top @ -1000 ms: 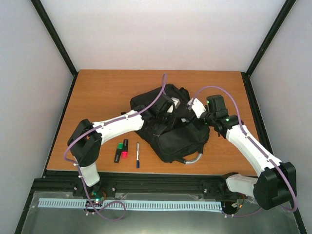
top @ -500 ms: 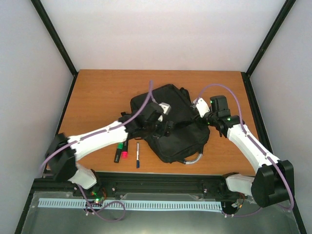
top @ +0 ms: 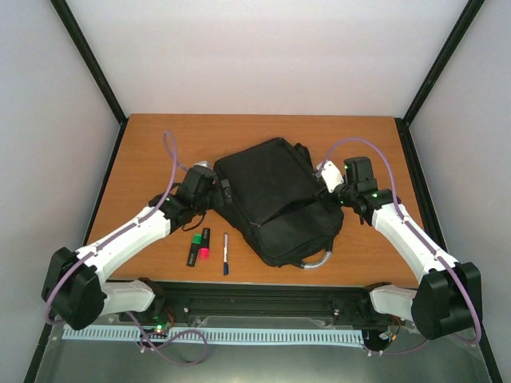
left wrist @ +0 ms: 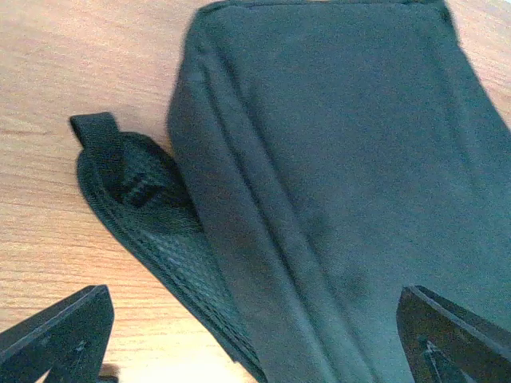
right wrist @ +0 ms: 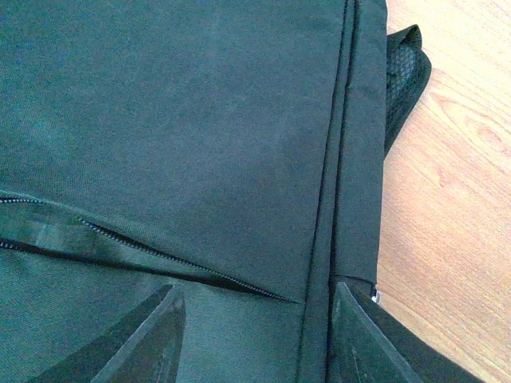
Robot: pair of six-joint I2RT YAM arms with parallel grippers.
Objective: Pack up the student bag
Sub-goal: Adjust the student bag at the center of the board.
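Left pincer (left wrist: 251, 295) is drawn off the student bag (top: 271, 191) to its left edge, released wide | right pincer (right wrist: 254, 291) is kept at the right edge, parted, nothing gripped

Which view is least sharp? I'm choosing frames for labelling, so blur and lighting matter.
Top external: evenly lit and sharp, shadows soft, though the black student bag shows little surface detail. Left wrist: the softest, the bag's edges and mesh panel smeared. Right wrist: crisp, weave and zipper clear, the table a little bright.
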